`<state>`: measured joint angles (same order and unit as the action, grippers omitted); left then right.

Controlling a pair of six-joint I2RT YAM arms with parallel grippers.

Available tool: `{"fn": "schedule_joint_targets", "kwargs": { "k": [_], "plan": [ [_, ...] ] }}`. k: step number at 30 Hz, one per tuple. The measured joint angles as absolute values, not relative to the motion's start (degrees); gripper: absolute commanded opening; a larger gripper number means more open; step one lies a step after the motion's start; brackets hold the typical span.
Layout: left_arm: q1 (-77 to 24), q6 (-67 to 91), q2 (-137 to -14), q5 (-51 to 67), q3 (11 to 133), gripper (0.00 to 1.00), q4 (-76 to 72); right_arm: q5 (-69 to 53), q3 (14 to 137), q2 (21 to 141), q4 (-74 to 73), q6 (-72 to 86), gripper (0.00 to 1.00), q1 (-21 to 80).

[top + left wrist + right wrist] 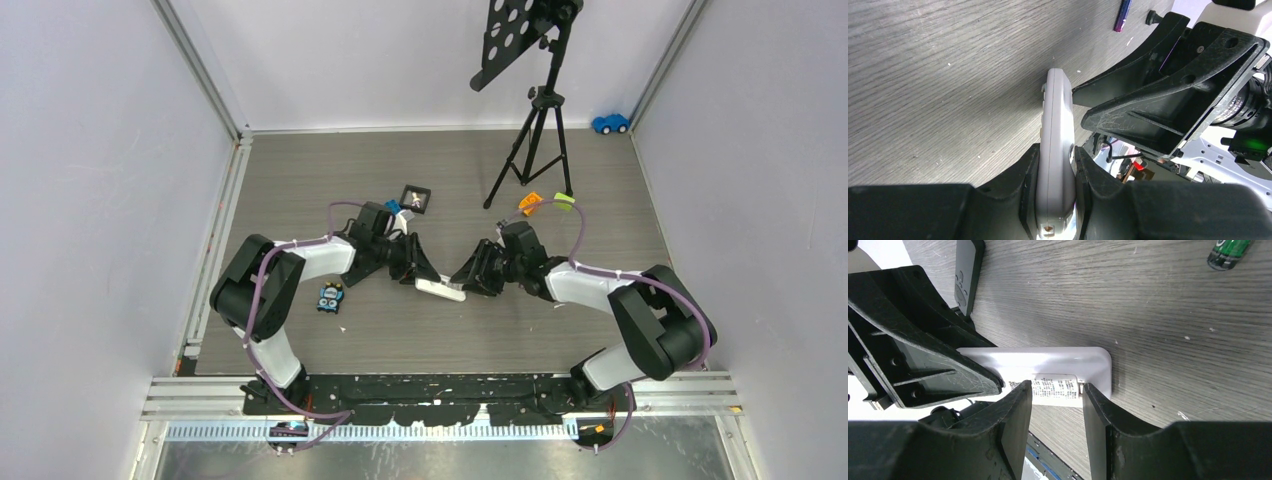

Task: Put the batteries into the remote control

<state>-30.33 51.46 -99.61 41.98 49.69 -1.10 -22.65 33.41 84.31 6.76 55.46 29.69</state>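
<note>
A white remote control [441,289] lies between my two grippers at mid-table. My left gripper [424,270] is shut on it; in the left wrist view the remote [1055,110] stands on edge, squeezed between both fingers [1028,175]. My right gripper [466,278] is open, and its jaws stand apart with their tips at the remote's labelled back face [1048,362]. A green battery [1228,252] lies on the table beyond the remote. A purple-blue battery [1122,15] lies on the table past the right gripper. Other batteries are out of view.
A black tripod [530,130] with a perforated plate stands at the back. A blue toy car [610,123] sits in the far right corner. A small black frame [415,198], a blue toy [331,298] and orange and green clips [531,204] lie around. A dark remote [968,275] lies behind the left fingers.
</note>
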Motion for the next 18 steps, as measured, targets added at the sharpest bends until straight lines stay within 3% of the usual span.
{"fn": "schedule_joint_targets", "kwargs": {
  "k": [18],
  "plan": [
    [-30.24,51.46,-99.57,41.19,49.69,0.0,-0.99,-25.78,24.43,84.25,25.98,59.72,0.46,28.36]
  ]
}}
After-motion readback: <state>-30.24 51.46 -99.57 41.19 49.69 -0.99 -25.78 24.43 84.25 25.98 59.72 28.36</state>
